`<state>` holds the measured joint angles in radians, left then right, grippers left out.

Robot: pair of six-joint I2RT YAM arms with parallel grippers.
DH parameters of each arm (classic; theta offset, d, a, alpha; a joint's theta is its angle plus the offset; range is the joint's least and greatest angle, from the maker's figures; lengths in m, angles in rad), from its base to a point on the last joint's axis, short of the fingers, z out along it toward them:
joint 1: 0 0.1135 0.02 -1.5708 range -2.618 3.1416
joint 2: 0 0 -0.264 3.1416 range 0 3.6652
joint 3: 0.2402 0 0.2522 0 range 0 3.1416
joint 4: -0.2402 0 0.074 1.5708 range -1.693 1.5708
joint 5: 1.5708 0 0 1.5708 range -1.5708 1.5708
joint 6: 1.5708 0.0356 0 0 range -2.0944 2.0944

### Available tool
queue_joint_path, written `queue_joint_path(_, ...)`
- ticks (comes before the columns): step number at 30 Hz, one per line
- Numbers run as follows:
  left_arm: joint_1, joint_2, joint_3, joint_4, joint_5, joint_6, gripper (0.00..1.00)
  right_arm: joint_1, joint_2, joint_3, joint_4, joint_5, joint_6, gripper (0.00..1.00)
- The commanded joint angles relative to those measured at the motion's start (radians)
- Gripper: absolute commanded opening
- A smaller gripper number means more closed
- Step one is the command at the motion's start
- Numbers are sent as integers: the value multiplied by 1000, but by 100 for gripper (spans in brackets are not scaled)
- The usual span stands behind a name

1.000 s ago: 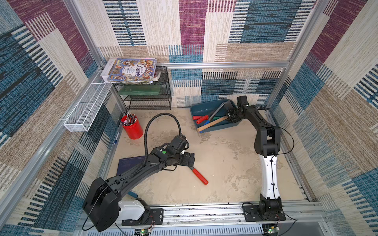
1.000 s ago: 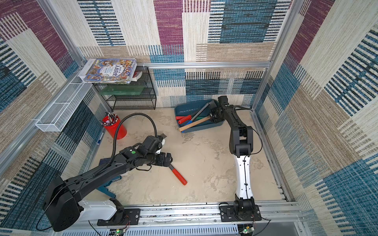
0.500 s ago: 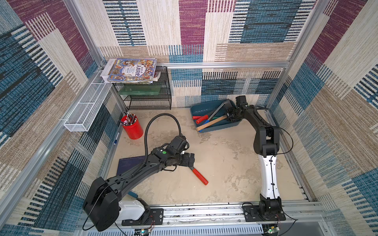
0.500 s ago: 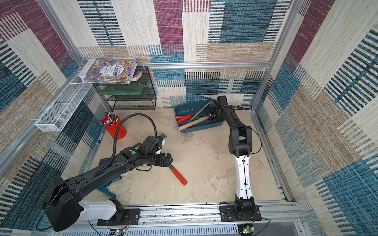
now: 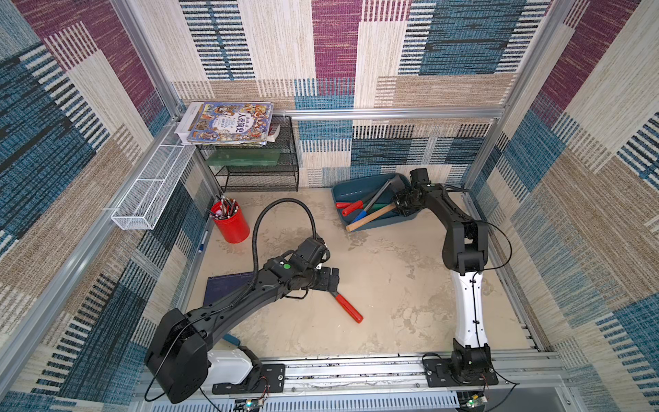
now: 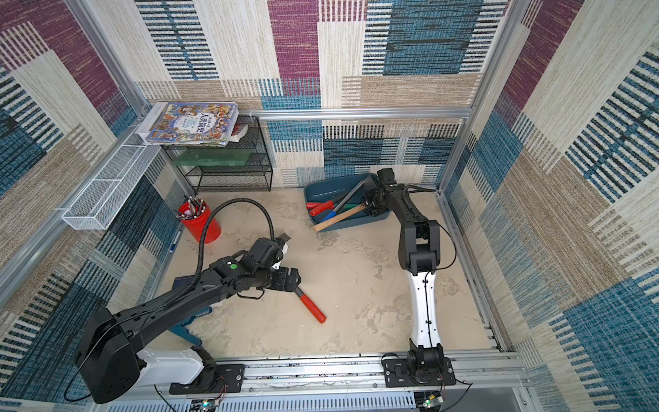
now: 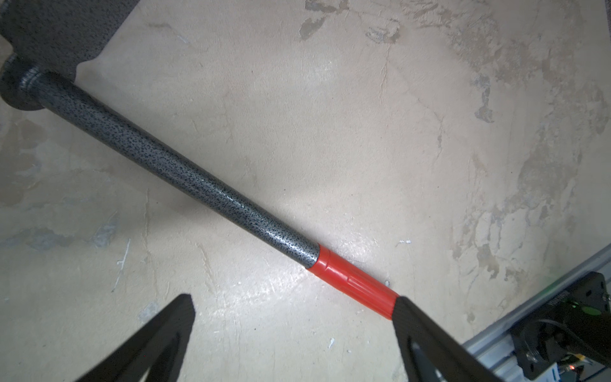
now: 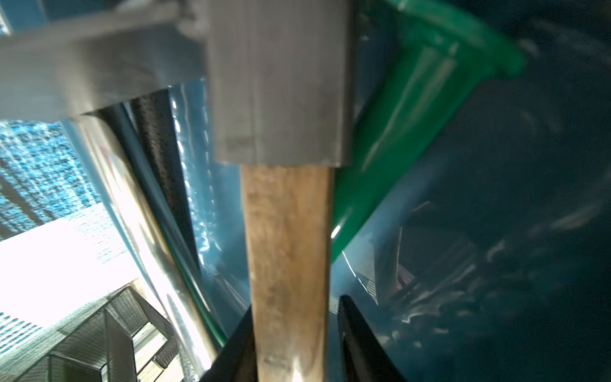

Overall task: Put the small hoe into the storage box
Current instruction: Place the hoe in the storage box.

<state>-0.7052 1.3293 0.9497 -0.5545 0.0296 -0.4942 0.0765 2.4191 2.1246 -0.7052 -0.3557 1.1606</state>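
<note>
Both outstretched: left gripper (image 5: 333,280) agape, empty, low; right gripper (image 5: 398,207) slack around small hoe (image 5: 369,218).

The shallow dark-teal plastic storage box (image 5: 356,189) sits just right of the centre of the beige mottled floor (image 5: 392,285), close to the back wall. In it the wooden-handled small hoe (image 5: 371,215) lies along the near side, head to the right, handle end poking out over the near-left rim. Other hand tools lie behind it in the box.

The black wire-mesh shelf rack (image 5: 256,178) stands in the far-left corner with a stack of picture books (image 5: 230,123) on top. The long white wire-mesh basket (image 5: 149,192) hangs on the left wall. The red cylindrical pen cup (image 5: 231,224) stands on the floor just nearer than the rack.

A red-gripped, grey-shafted metal tool (image 5: 347,308) lies mid-floor, well apart from the box. A dark-blue flat mat (image 5: 223,285) lies to its left.
</note>
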Motion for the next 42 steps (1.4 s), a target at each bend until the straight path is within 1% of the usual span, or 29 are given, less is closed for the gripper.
queue_joint_path(1, 0, -7, -3, 12, -3, -1, 97, 0, -19, -8, -17, 20, -16, 48)
queue_joint_path(2, 0, -8, -5, 12, -5, -1, 97, 2, -22, -8, -16, 22, -18, 48)
queue_joint_path(3, 0, -9, -4, 12, -5, -2, 97, 3, -27, -6, -18, 27, -18, 58)
queue_joint_path(5, 0, -11, -6, 11, -5, -3, 97, 5, -34, -8, -11, 33, -22, 65)
queue_joint_path(6, 0, -12, -8, 11, -5, -4, 97, 6, -36, -5, -17, 40, -21, 71)
queue_joint_path(12, 0, -10, -8, 15, -3, -5, 97, 7, -52, 0, -26, 56, -24, 72)
queue_joint_path(13, -1, -10, -6, 14, -2, -4, 97, 9, -56, 2, -26, 60, -29, 76)
queue_joint_path(16, 0, -6, -6, 16, 0, -6, 97, 12, -70, 5, -37, 73, -36, 78)
queue_joint_path(17, 0, -4, -4, 16, -2, -5, 98, 13, -77, 3, -43, 77, -36, 82)
queue_joint_path(24, 0, 2, 1, 22, -6, -30, 99, 17, -147, -32, -36, 99, -69, 84)
queue_joint_path(26, 0, 2, 0, 21, -12, -31, 99, 17, -169, -49, -36, 109, -77, 88)
queue_joint_path(31, 2, 3, 4, 18, -22, -42, 99, 22, -213, -103, 9, 114, -112, 88)
queue_joint_path(37, 2, 7, 24, -7, -41, -61, 99, 47, -236, -115, -10, 165, -181, 89)
queue_joint_path(42, 1, 16, 38, -31, -59, -63, 99, 62, -299, -191, 21, 200, -217, 87)
